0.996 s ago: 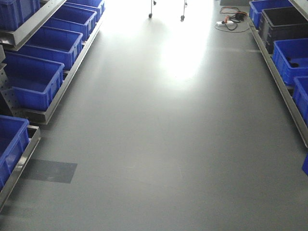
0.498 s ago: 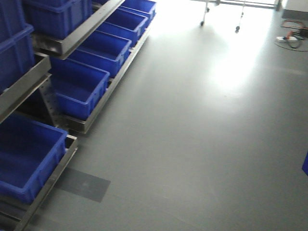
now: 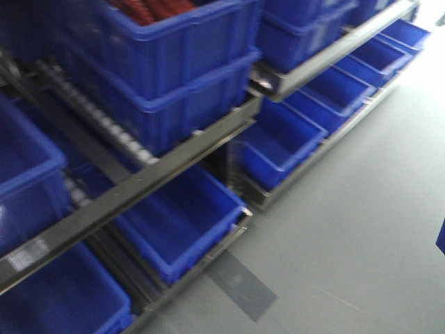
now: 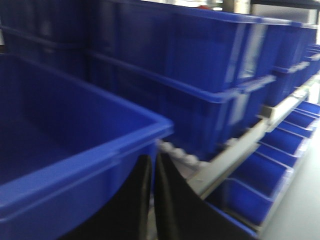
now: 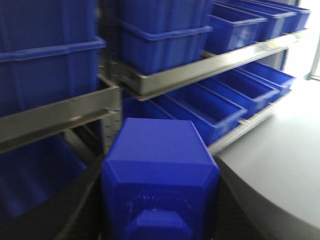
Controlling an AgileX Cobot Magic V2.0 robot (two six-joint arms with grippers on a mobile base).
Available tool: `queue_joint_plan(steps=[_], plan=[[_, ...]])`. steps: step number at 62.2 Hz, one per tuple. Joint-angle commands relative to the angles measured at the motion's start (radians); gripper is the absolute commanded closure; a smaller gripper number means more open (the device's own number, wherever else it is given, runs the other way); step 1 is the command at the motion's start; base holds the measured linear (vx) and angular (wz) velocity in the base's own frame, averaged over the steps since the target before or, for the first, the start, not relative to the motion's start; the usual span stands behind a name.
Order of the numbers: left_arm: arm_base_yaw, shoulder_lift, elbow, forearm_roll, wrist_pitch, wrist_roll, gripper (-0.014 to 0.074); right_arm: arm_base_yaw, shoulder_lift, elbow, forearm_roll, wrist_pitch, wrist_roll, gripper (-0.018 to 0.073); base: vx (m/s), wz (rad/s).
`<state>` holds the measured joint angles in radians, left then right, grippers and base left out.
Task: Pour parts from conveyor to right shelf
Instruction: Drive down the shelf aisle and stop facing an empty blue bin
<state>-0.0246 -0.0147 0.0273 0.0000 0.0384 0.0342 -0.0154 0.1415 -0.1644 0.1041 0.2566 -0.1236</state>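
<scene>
- Blue block (image 5: 160, 170): clamped in the right gripper (image 5: 161, 200). One dark finger (image 5: 72, 212) presses its left side, the other its right side.
- The block's small square knob (image 5: 157, 222) faces the wrist camera, low on the near face.
- The block sits in front of the steel rack (image 5: 210, 62) and apart from it. Its top edge lines up with the lower-tier bins (image 5: 205, 112) behind.
- Left gripper (image 4: 152, 200): the two black fingers (image 4: 125, 215) are almost together with only a thin slit between them, and nothing shows in the slit. It reads as closed on nothing.
- The left fingertips are right at the rim of a large blue bin (image 4: 100, 160). Can't tell whether they touch it.
- Just past that rim is a row of white rollers (image 4: 177, 150), then two stacked bins (image 4: 190, 60) on the same tier. A steel rail (image 4: 240, 150) runs off to the right.
- In the front view the rack fills the left and top, with rails (image 3: 153, 179) running diagonally. A roller track (image 3: 104, 122) sits under the stacked upper bins.
- The top bin (image 3: 181, 49) holds something red (image 3: 149, 8), too blurred to identify.
- A lower-tier bin (image 3: 181, 223) sits beneath the rail.
- Grey floor (image 3: 361, 209) is at lower right, with a darker rectangular patch (image 3: 240, 282) just beside the rack foot.
- All three views are motion-blurred, so fine detail is unreliable.
</scene>
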Motion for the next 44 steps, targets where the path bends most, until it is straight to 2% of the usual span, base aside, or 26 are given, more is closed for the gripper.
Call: queue_joint_plan(steps=[1,44], plan=[[-0.001,-0.011,0.03,0.0,-0.073,-0.009,0.0603,0.0,0.009,-0.031,-0.003,-0.078,-0.006,0.0568,0.22,0.84],[-0.001,-0.011,0.03,0.0,-0.073,-0.009,0.0603,0.0,0.009,-0.031,-0.003,-0.078,-0.006,0.0568,0.18,0.75]])
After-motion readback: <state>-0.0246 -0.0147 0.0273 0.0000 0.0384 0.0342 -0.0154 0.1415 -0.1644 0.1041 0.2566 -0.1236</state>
